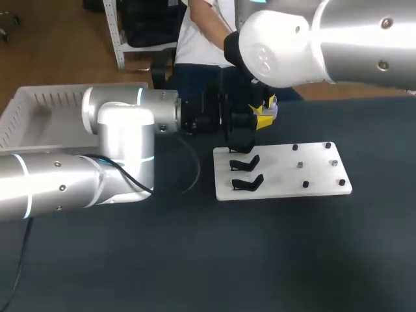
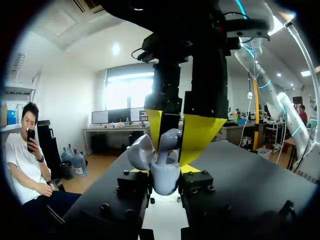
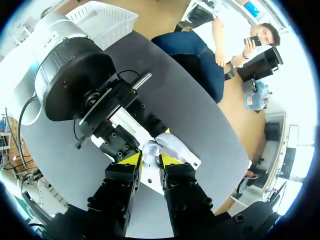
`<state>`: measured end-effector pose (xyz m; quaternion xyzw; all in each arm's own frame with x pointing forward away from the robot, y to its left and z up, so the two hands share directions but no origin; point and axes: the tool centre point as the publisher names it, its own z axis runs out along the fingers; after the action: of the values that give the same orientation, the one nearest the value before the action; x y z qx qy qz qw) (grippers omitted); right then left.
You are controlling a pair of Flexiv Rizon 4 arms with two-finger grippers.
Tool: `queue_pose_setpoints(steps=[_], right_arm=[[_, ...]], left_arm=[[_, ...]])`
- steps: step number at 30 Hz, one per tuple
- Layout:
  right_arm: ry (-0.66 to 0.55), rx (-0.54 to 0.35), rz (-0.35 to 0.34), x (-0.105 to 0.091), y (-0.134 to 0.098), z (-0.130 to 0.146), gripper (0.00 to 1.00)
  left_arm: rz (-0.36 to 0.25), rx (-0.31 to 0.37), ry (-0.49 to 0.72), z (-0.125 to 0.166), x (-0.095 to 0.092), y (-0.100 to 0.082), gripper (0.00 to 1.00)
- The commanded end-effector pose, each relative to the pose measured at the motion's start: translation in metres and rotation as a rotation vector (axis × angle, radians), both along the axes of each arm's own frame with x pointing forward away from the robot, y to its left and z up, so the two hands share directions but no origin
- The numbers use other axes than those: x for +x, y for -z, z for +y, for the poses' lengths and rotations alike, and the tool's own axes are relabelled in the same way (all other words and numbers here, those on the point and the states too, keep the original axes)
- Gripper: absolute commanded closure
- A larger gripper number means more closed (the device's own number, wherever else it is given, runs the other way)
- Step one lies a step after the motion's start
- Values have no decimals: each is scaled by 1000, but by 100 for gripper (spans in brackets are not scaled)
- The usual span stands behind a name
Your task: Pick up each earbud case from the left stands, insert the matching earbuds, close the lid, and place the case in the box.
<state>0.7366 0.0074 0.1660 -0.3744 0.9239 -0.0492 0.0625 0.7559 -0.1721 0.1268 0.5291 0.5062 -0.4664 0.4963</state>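
In the left wrist view my left gripper (image 2: 164, 172) is shut on a pale grey earbud case (image 2: 165, 184), held upright with its lid (image 2: 140, 152) swung open. My right gripper (image 2: 172, 150) comes down from above, its yellow tips on either side of a grey earbud (image 2: 169, 141) whose lower end sits in the case. In the right wrist view the earbud (image 3: 150, 148) lies between my right gripper (image 3: 150, 161) tips, over the case (image 3: 176, 148). In the head view both grippers meet behind the white stand plate (image 1: 312, 175): left (image 1: 227, 127), right (image 1: 263, 112).
Two empty black stands (image 1: 246, 162) sit on the plate's left side, and small black pegs (image 1: 305, 184) dot its right side. A white basket (image 1: 26, 114) stands at the table's back left. My left arm's wrist (image 3: 70, 70) lies close to the left of the right gripper.
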Motion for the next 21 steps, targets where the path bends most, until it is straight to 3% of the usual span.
queue_pose_setpoints(steps=[1,4,9,21], right_arm=[[1,1,-2,1,2,0,77],[0,1,-3,1,1,0,76],[-1,5,-6,2,-1,0,64],[0,3,-9,2,-4,-1,62]], left_arm=[[-4,-3,-3,-1,-2,-2,100],[-4,-3,-3,-1,-2,-2,100],[-4,-3,-3,-1,-2,-2,100],[-4,-3,-3,-1,-2,-2,100]])
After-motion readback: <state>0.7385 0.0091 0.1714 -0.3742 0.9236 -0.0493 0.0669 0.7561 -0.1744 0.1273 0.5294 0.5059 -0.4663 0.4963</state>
